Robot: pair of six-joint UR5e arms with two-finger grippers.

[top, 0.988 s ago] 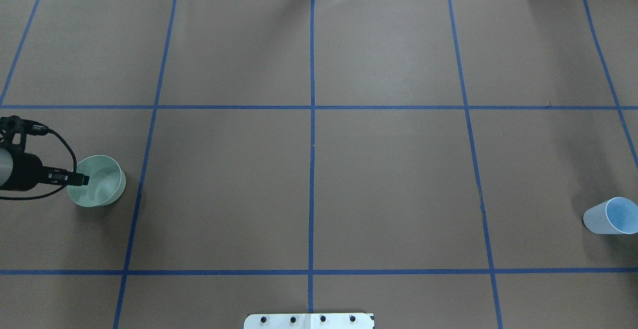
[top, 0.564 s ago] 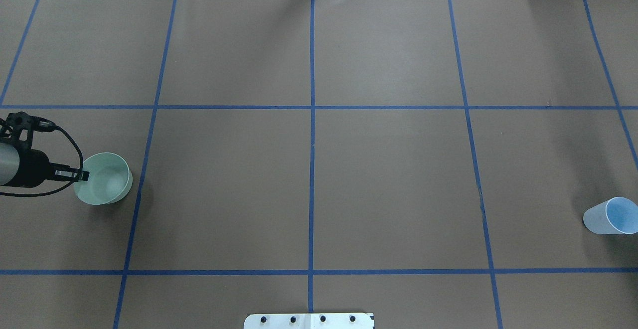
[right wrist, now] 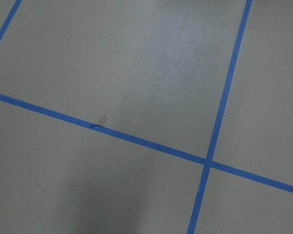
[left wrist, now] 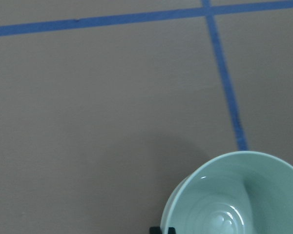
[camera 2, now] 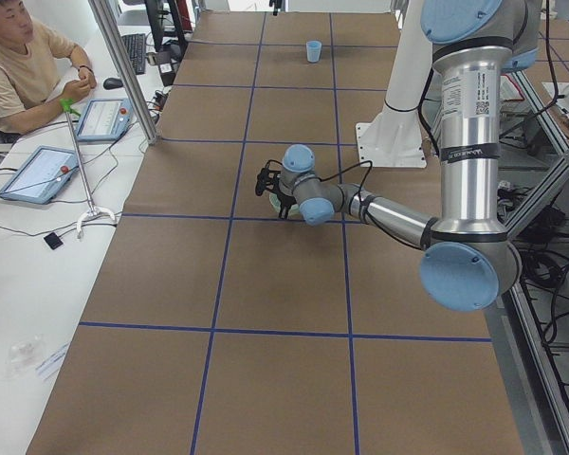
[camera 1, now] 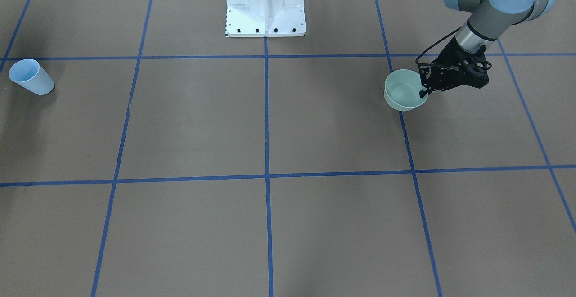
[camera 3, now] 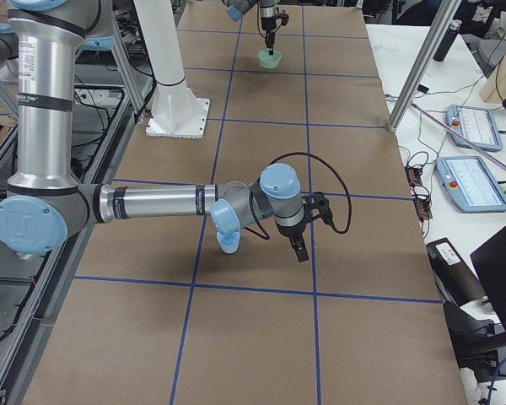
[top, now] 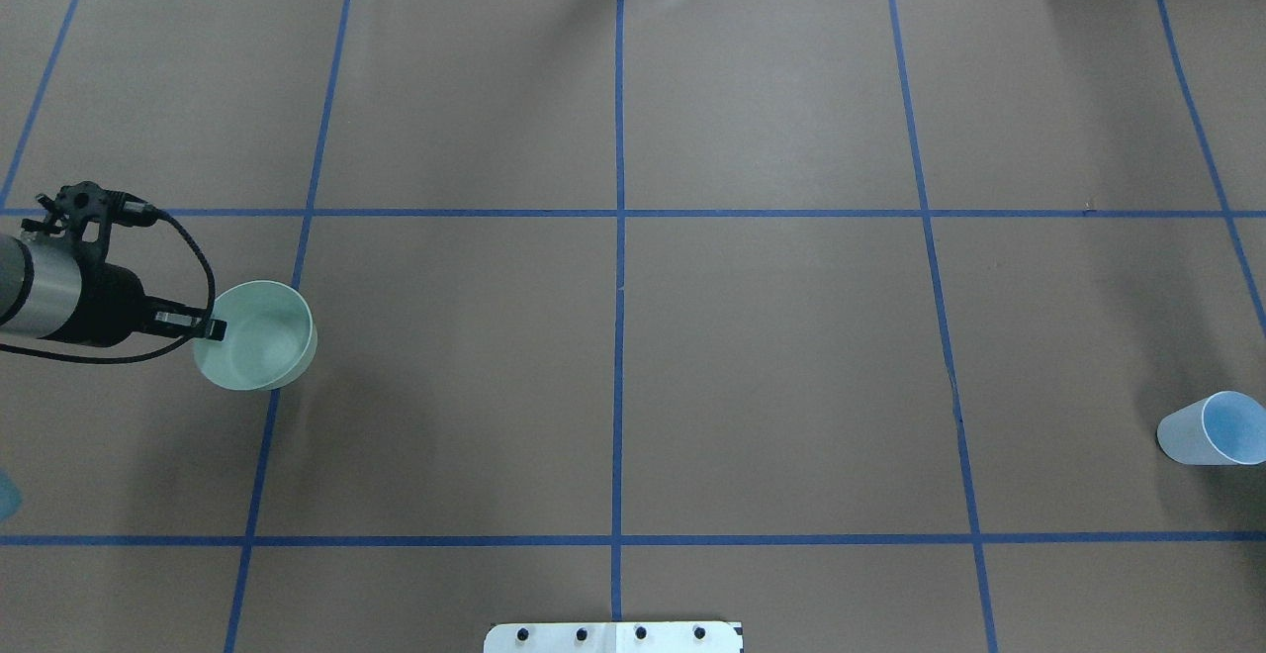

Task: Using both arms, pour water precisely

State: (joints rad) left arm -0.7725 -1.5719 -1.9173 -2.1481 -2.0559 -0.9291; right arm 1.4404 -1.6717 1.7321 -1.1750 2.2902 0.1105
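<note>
Your left gripper point(top: 212, 328) pinches the rim of the pale-green bowl point(top: 262, 344) at the left of the tabletop point(top: 771, 356); it looks empty, but carry it level by that stiff rim; the right gripper point(camera 3: 300, 250) cannot be judged spread or closed.

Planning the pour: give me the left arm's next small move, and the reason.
Probably carry the green bowl level, a little toward the table's middle. The left gripper pinches its rim, the bowl looks empty inside, and the blue cup stands far off on the robot's right, so slow, level travel seems safest.
</note>
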